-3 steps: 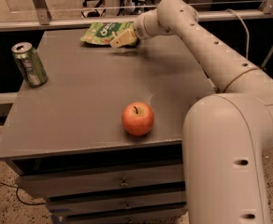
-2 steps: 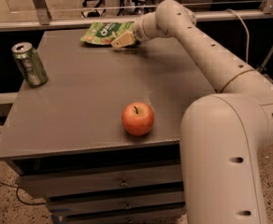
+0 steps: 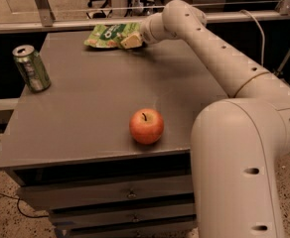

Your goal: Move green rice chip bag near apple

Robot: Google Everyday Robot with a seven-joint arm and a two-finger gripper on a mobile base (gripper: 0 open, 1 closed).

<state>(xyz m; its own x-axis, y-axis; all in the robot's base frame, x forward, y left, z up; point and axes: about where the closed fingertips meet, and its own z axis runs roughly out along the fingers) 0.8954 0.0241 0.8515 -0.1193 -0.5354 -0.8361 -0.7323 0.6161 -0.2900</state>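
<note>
I see a green-silver drink can (image 3: 31, 68) standing upright at the left of the frame, near the left edge of the grey table (image 3: 95, 108). Drawers (image 3: 130, 195) run below, lower centre. The gripper (image 3: 131, 40) sits top centre.

I can't read any text from here. The green rice chip bag (image 3: 108, 34) carries white lettering, not legible. The can (image 3: 32, 68), well left of the bag, has an unreadable label too. The gripper (image 3: 130, 41) sits at the bag's right edge.

Bright green rice chip bag (image 3: 107, 35), red-orange apple (image 3: 146, 126), green-silver can (image 3: 32, 68), grey table (image 3: 95, 98), cream gripper (image 3: 131, 41) at the bag's edge.
</note>
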